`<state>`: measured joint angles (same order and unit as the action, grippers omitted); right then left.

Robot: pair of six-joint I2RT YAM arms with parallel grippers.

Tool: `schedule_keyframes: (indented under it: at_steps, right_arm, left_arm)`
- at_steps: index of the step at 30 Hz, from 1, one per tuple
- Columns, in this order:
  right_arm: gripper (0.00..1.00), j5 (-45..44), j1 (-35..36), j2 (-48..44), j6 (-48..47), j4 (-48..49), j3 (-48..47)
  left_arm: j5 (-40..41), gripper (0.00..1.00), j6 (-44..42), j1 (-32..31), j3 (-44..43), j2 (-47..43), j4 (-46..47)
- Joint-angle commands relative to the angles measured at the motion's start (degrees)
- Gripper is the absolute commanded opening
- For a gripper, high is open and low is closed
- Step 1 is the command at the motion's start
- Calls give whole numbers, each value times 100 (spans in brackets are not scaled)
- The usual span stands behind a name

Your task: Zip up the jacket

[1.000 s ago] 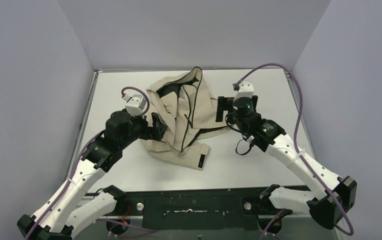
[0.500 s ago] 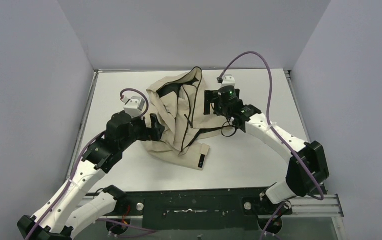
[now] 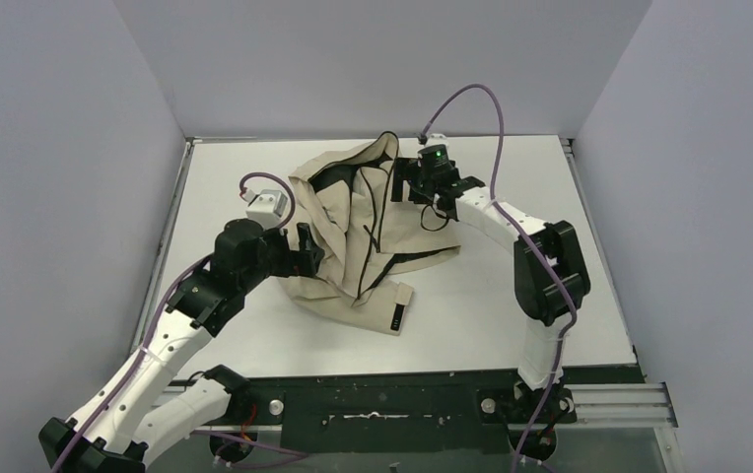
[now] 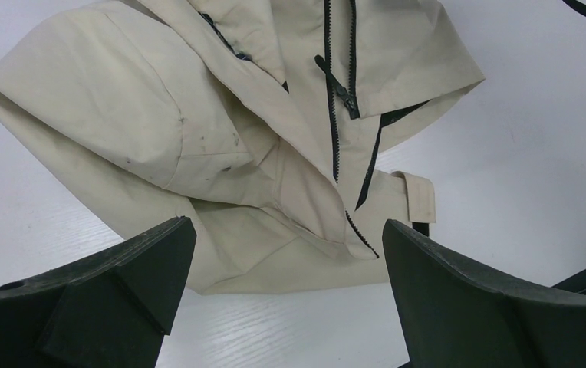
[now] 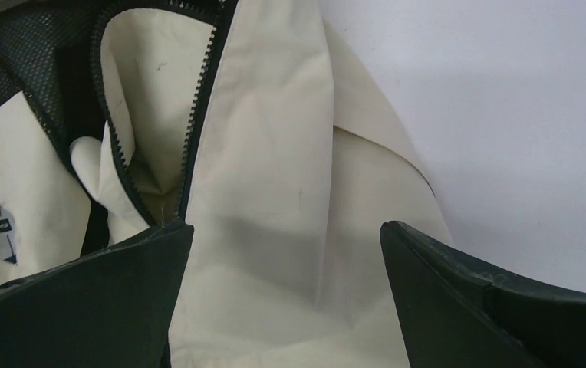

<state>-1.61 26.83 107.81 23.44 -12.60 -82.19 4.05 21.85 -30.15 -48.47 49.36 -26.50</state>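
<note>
Unzipped jacket point(image 3: 353, 232) lies crumpled on the surface point(image 3: 491, 315) between left hand point(image 3: 306, 251) and right hand point(image 3: 404, 183), both spread open; folds hide part of its zipper point(image 4: 330, 115).

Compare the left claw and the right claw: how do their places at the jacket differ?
The left claw sits at the near left edge of the jacket; the right claw sits at its far right side. The left claw's camera shows the zipper pull farther ahead; the right claw's shows zipper teeth and black mesh lining close by. Both are open and hold nothing.
</note>
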Motion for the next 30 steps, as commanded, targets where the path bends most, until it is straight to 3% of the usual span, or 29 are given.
schedule_keyframes:
  at_steps: [1,7,13,17,23,24,30]
  right_arm:
    - [100,433,-62,313,11,286,-532]
    - [99,1000,-134,658,101,434,-644]
    - [90,1139,-178,752,194,512,-586]
    - [65,1302,-313,551,262,649,-341]
    - [4,1338,-531,-96,252,773,251]
    - [0,1331,-557,-213,239,776,359]
    - [0,970,-611,-1208,118,698,1110]
  left_arm:
    - [-61,95,2,99,-22,-3,136]
    - [-218,95,2,212,-14,73,171]
    - [-322,95,39,273,-1,180,198]
    - [-348,95,69,273,4,229,198]
    - [-405,95,107,282,4,318,238]
    - [-405,95,109,289,-3,349,249]
    - [-828,95,359,301,-1,491,466]
